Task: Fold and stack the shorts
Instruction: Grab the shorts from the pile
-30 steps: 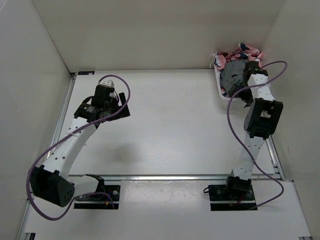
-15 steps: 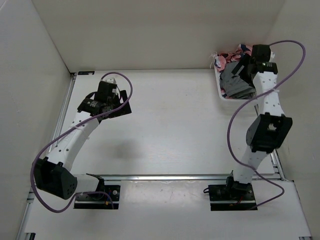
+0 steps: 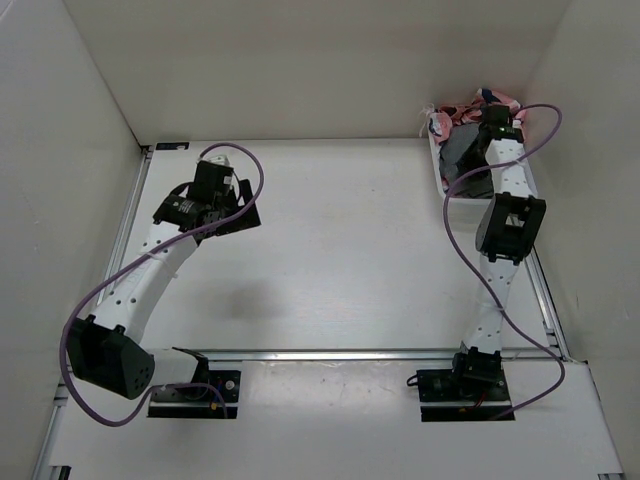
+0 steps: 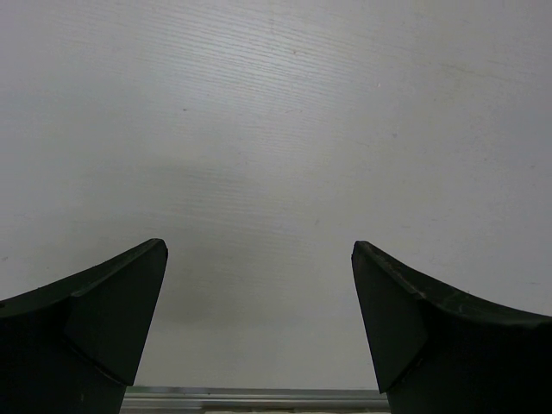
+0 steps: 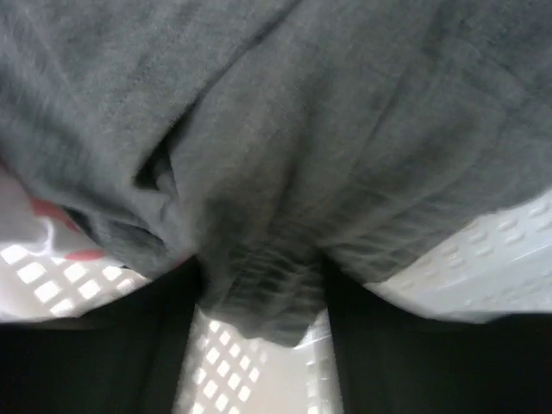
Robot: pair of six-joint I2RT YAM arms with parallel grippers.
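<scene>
Since half a second ago the right arm has folded in and dipped into the one white basket [image 3: 438, 172] at upper right, and the left arm has barely budged. The right gripper [image 5: 259, 278] is pinching a bunch of the shorts [image 5: 345, 129], one grey pair, lying in that basket on some pink patterned cloth [image 3: 448, 112]. The left gripper [image 4: 259, 319] hangs spread wide over the table [image 4: 276, 103]
</scene>
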